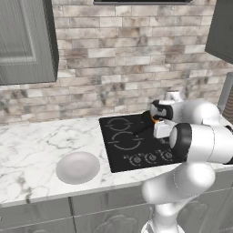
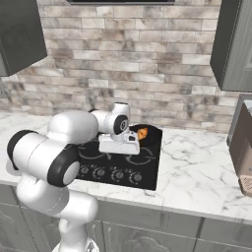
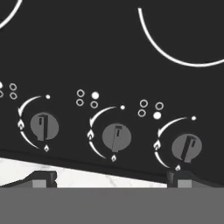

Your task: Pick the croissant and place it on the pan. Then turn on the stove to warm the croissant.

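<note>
The croissant (image 2: 142,133), small and golden-orange, lies in the black pan (image 2: 151,134) at the back right of the stove (image 2: 145,170); in the left base view an orange sliver of the croissant (image 1: 155,120) peeks out beside my wrist. My gripper (image 3: 111,179) is open and holds nothing. It hangs over the front edge of the stove (image 3: 109,52), pointing down at the knob row. The middle knob (image 3: 116,137) sits just above the gap between my fingertips (image 3: 43,178). Two more knobs (image 3: 44,126) (image 3: 187,148) flank it.
A pale grey round plate (image 1: 77,167) rests on the marble counter (image 1: 32,154) left of the stove. A brown appliance (image 2: 243,147) stands at the counter's far right. Brick wall behind, dark cabinets (image 1: 25,41) above.
</note>
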